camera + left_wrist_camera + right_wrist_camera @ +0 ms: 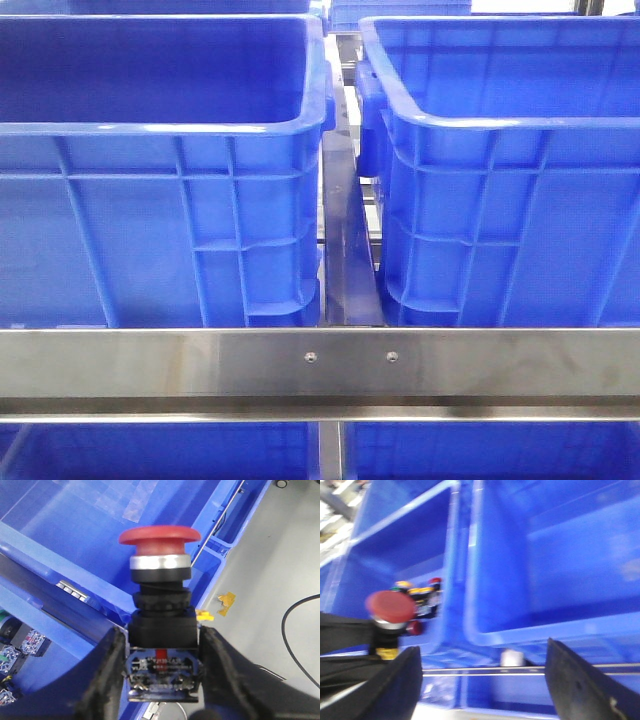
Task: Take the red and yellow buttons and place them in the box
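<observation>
A red mushroom-headed push button (159, 536), with a silver metal collar and a black plastic body, is being clenched between the two black fingers (107, 675) of the left gripper (161, 667), the red cap standing out beyond the fingertips. Past that cap, a large bright blue moulded plastic crate (100, 555) with a smooth floor is being shown, and a grey surface (280, 555) with a black cable (300, 630) lies to one side of the jaws. The right gripper (482, 680) is being held with its jaws spread wide and nothing between them; beyond them two blue crates are being viewed side by side, one (560, 555) looking bare, the other (395, 555) containing a small cluster of buttons (420, 592) with red and yellow tops, blurred. In the front view, the ribbed walls of two like crates (160, 230) (500, 220) are being shown behind a steel rail (320, 360); neither gripper is being seen there.
</observation>
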`<state>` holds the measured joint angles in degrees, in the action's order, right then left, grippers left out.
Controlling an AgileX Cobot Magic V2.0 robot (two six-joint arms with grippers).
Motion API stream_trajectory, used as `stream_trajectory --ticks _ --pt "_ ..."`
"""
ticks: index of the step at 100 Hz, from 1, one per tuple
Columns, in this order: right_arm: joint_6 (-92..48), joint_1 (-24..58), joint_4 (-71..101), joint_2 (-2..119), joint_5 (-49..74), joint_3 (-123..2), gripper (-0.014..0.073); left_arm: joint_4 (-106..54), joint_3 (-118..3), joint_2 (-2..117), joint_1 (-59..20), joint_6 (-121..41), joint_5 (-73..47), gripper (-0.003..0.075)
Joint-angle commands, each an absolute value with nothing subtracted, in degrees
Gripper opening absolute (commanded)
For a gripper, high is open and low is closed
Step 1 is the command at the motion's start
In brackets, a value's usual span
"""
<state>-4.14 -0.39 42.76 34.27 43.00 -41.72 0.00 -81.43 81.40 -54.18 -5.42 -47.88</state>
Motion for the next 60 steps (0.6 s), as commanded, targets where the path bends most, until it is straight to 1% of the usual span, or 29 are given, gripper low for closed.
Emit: stream_trajectory --ticks 1,19,33,60 --pt "-10.3 -0.3 52.9 37.1 40.0 -43.6 0.0549 -0.4 -83.3 79.1 -54.6 -5.4 -44.7 -0.0019" --pt "-25.1 -0.3 70.6 44.2 43.9 -43.6 0.0549 -0.4 -83.3 79.1 -54.6 -5.4 -44.7 -0.0019" --pt "-32.7 -0.3 80.1 49.9 46.8 -43.7 0.0549 -0.4 -83.3 79.1 -54.6 -5.4 -44.7 -0.0019" --pt "-36.6 -0.3 83.9 58.8 52.5 -47.4 0.0549 -0.4 -83.3 79.1 -54.6 -5.4 -44.7 -0.0019"
